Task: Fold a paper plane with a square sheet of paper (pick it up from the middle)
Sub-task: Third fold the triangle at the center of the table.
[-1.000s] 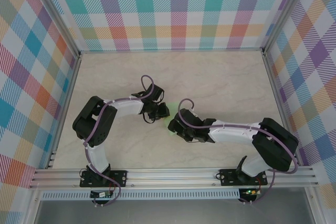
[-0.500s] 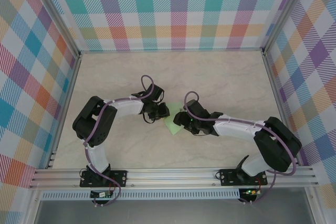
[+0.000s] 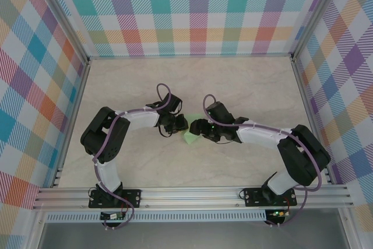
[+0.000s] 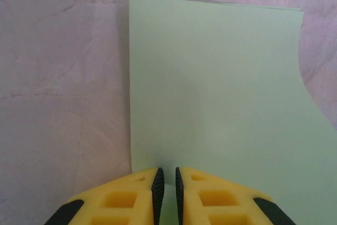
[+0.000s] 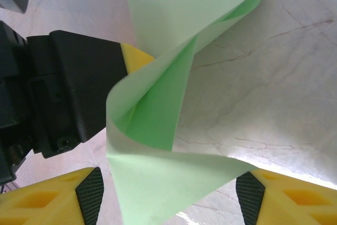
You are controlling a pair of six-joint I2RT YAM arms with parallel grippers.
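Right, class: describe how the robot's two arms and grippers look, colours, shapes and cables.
The left arm and right arm have white links, bulky black joints and a looping purple cable. The left gripper and right gripper have yellow fingers with hollow pockets and black textured pads.

1. The square sheet of paper [image 4: 210, 88] is plain pale green.
2. The left end effector [image 4: 166, 180] and right end effector [image 5: 169, 196] have yellow fingers with black pads.
3. The table [image 3: 250, 86] is cream with faint marble veins.
4. The walls [image 3: 192, 10] carry a multicolour plaid of teal, orange, purple and yellow.
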